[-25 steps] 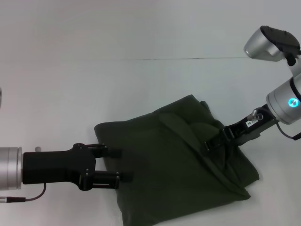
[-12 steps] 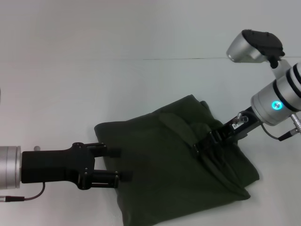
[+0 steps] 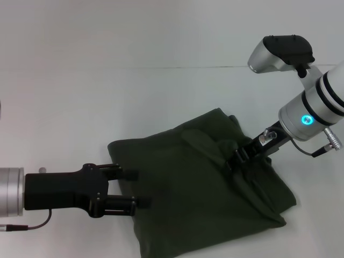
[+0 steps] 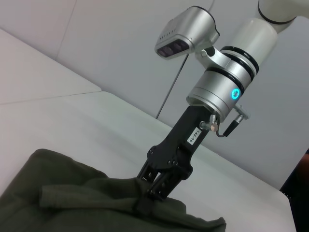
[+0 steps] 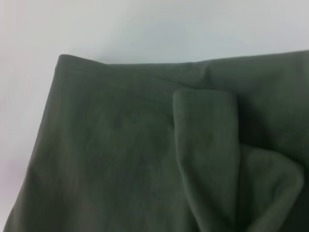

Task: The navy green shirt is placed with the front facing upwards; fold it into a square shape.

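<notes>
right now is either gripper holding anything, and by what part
The right gripper is still closing on a raised fold near the middle of the navy green shirt; the left gripper holds nothing.

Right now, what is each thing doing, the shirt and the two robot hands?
Shirt: folded into a rough bundle on the table, with a loose flap sticking up on top.
Right gripper: closing on the shirt, around the raised fold.
Left gripper: open, fingers at the shirt's left edge.
Table: white, holding the shirt.
</notes>
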